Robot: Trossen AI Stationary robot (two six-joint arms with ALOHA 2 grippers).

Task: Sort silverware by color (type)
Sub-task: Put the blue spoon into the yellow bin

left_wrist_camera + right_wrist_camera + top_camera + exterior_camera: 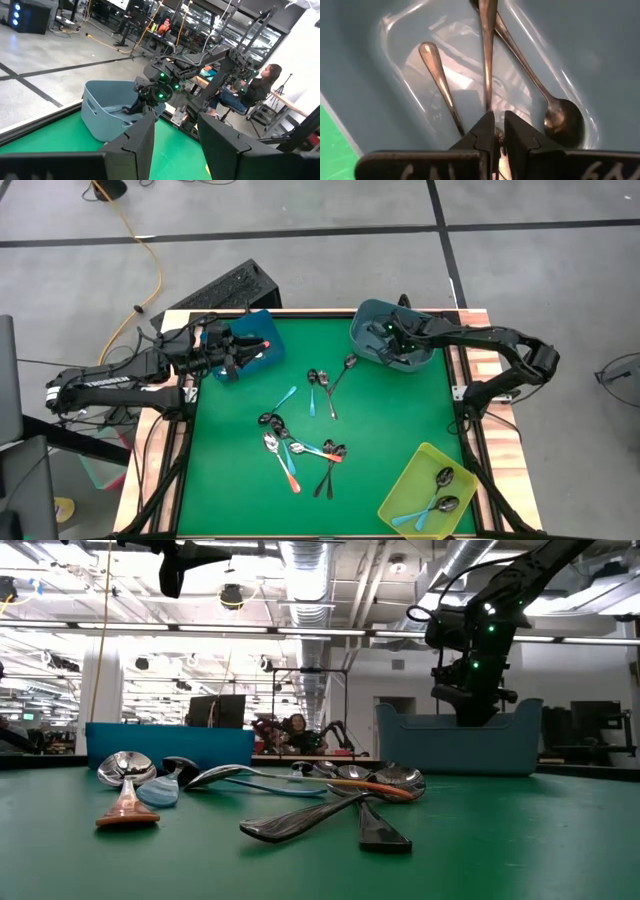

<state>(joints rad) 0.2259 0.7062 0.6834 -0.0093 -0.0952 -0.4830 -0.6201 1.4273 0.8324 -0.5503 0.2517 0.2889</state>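
Note:
Several spoons lie loose on the green mat [230, 480]: one group [300, 448] with orange-red, light blue and dark handles, and a few more [325, 385] farther back. My right gripper [499, 129] points down into the grey-blue bin [372, 320] at the far right. Its fingertips stand a narrow gap apart at the neck end of a plain metal spoon's handle [487, 60]. Two more metal spoons [555, 115] lie on the bin's floor. My left gripper [175, 145] stands open and level over the blue bin [262, 330], where an orange-red handle [264, 343] shows. My right gripper comes from above, slanting down into the grey-blue bin. The neck end of the metal spoon's handle [488, 102] reaches its fingertips, running away along the line of the fingers. Whether the fingers touch it, I cannot tell.
A yellow-green bin [400, 490] at the near right corner holds spoons with light blue handles. In the low view the spoons [300, 785] lie in front of both far bins. A person [260, 87] sits beyond the table's right side. Bare mat lies at the near left.

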